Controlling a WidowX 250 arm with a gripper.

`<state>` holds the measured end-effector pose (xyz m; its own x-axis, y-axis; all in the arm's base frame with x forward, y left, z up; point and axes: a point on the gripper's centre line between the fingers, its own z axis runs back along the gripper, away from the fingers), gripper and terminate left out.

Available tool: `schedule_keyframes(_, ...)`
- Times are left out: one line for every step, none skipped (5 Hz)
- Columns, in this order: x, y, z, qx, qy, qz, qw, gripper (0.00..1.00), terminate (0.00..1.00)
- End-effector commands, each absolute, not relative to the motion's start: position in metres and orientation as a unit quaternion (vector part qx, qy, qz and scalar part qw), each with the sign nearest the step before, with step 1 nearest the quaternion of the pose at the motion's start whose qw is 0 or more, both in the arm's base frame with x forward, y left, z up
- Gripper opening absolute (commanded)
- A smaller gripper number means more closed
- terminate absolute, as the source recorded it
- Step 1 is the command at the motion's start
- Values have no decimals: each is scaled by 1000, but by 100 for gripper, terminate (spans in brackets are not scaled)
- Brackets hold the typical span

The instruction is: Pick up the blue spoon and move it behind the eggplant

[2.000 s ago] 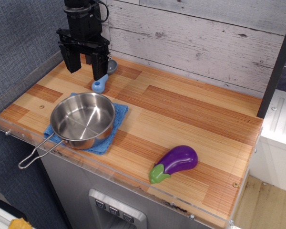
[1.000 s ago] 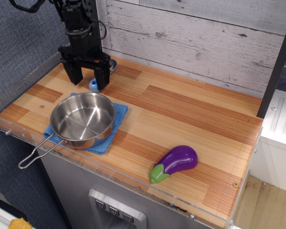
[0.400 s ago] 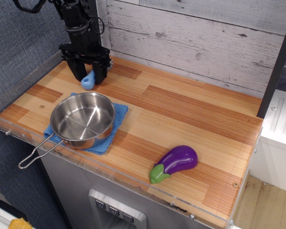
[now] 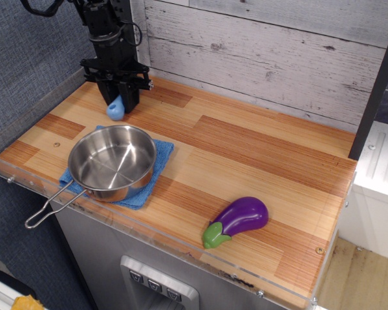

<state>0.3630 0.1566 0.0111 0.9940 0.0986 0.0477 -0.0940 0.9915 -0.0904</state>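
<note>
Since a moment ago our gripper has narrowed, clamping the blue spoon by its handle just behind the steel pan. Across the counter from that pan lies the eggplant.

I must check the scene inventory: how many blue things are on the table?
2: the blue spoon at the back left, its handle between the fingers of the gripper, and a blue cloth under the steel pan. More cloth may be hidden.

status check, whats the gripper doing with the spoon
Gripper shut on blue spoon, back left corner. Eggplant front right, untouched. Pan on cloth beside the route.
</note>
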Motion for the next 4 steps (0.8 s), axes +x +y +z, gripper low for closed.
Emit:
schedule_keyframes(378, 142, 67, -62, -82, 25, 994, 0, 0)
schedule_keyframes(379, 106, 85, -87, -99, -9, 991, 0, 0)
schedule_keyframes(375, 60, 81, -71, -92, -24, 993, 0, 0)
schedule_keyframes(370, 23, 69, -50, -90, -26, 994, 0, 0)
